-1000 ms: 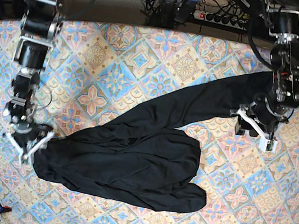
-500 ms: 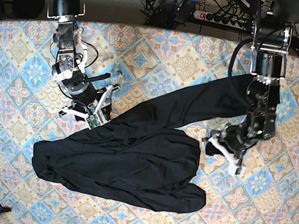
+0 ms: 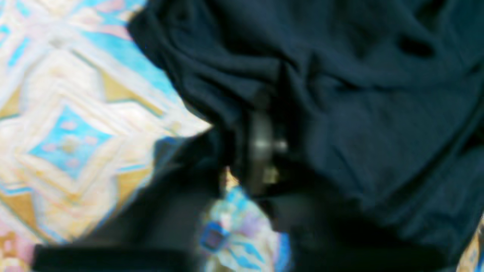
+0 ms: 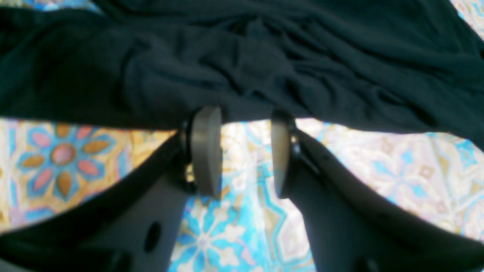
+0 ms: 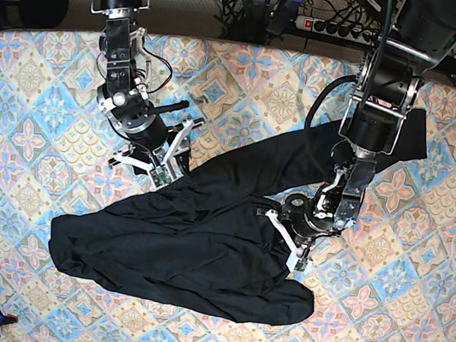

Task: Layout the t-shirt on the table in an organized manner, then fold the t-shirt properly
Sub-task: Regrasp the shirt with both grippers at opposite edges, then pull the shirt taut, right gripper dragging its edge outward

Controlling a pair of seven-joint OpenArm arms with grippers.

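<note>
The table [image 5: 41, 89] is carrying the t-shirt [image 5: 199, 245], which is lying crumpled across its middle, one sleeve reaching toward the far right edge. The left gripper [image 5: 288, 233] is pinching the shirt's fabric. The right gripper [image 5: 160, 160] is hovering at the shirt's edge, jaws apart.

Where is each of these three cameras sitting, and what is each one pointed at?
Base: overhead, looking down on table, shirt and both arms.
Left wrist: on the left arm, blurred; left gripper shut on shirt.
Right wrist: on the right arm; right gripper open at shirt edge.
All show the shirt.
</note>
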